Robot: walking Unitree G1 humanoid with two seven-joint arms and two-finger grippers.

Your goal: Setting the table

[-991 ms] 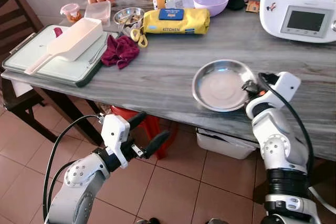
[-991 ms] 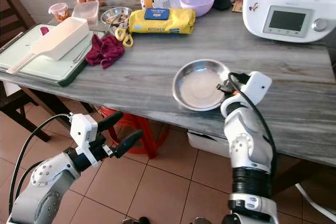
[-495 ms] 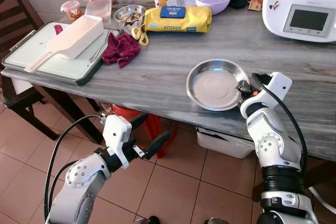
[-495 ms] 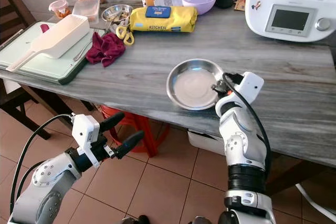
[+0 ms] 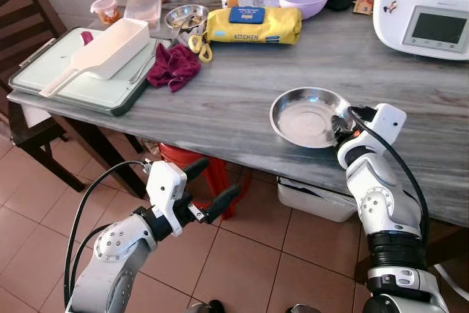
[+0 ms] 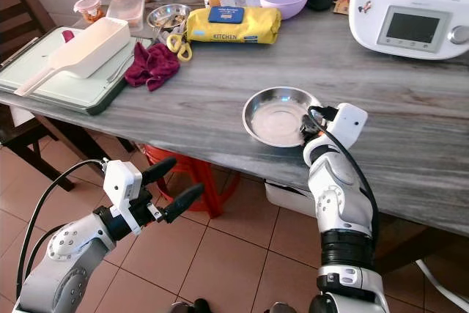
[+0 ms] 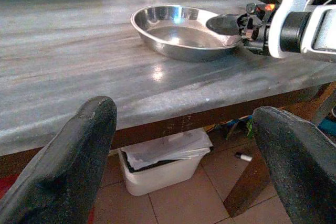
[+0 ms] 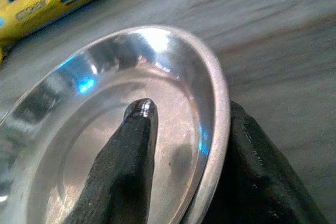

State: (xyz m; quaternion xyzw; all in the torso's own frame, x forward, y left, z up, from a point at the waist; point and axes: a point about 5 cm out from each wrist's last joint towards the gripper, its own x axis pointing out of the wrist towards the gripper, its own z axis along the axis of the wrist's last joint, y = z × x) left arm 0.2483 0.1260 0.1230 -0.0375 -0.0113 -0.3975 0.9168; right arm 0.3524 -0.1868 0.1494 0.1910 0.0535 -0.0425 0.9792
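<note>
A steel plate (image 5: 309, 116) is held above the grey table (image 5: 220, 100), near its front edge. The right gripper (image 5: 343, 124) pinches the plate's rim, one finger inside, one outside. The left gripper (image 5: 209, 187) hangs in front of the table edge, fingers apart, holding nothing.

Bright even light; glare on plate (image 8: 157, 45), wrist views blurry.

Grey wood-grain table (image 5: 242, 86): tray (image 5: 44, 78), maroon cloth (image 5: 173, 66); steel plate held above it.
</note>
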